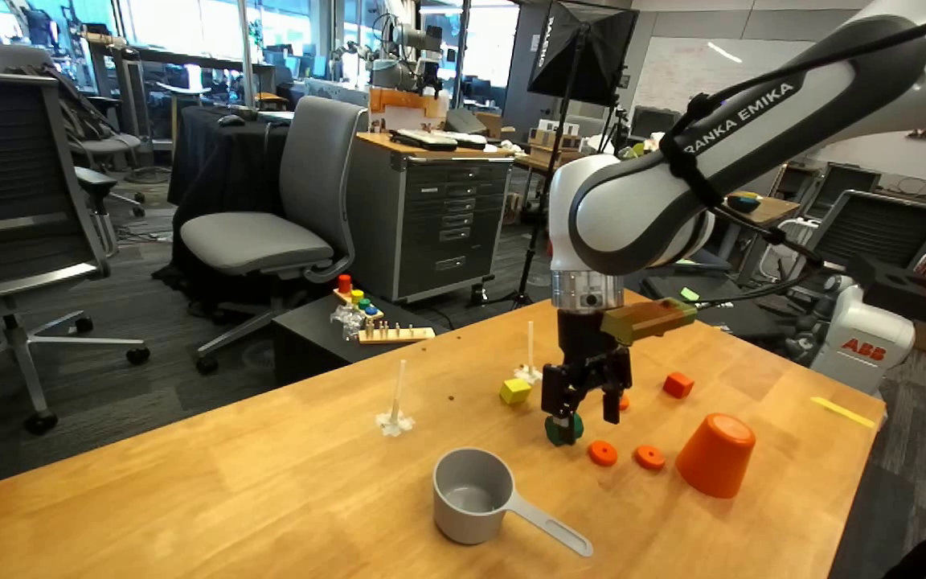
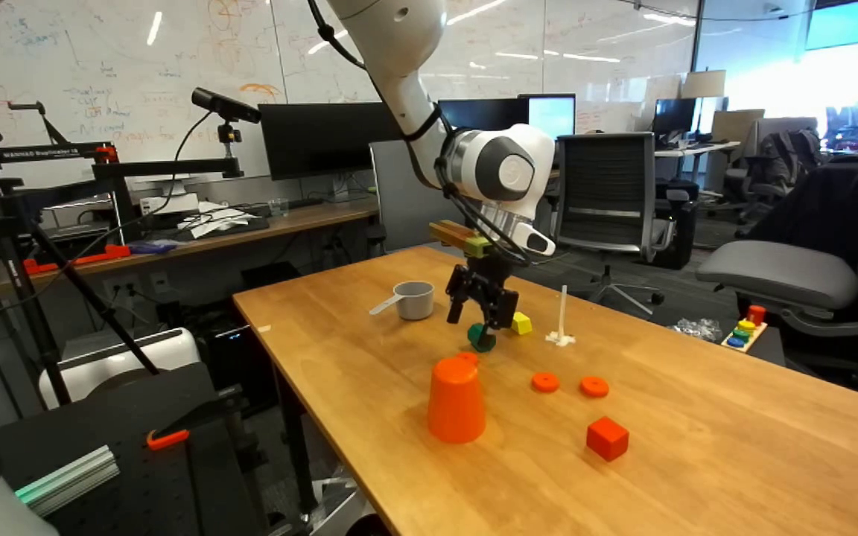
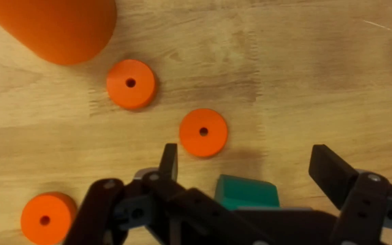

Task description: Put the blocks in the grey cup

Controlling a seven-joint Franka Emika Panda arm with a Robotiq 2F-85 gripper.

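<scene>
The grey cup (image 1: 463, 515) stands upright on the table in both exterior views (image 2: 415, 304), with its straight handle sticking out; its visible inside is bare. My gripper (image 1: 589, 416) is open and low over the green block (image 1: 566, 433). In the wrist view the green block (image 3: 248, 190) lies between the spread fingers (image 3: 245, 160), apart from both and partly hidden by the gripper body. The yellow block (image 1: 515, 392) sits close by, also seen in an exterior view (image 2: 521, 323). An orange-red cube (image 2: 608, 439) and orange discs with holes (image 3: 213, 143) lie on the table.
An orange cup (image 1: 716, 458) stands upside down near the discs, also at the wrist view's upper left (image 3: 66, 30). Two thin upright sticks, one (image 1: 399, 394) left of the yellow block and one (image 1: 530, 350) behind it, are fixed to the table (image 1: 230, 482).
</scene>
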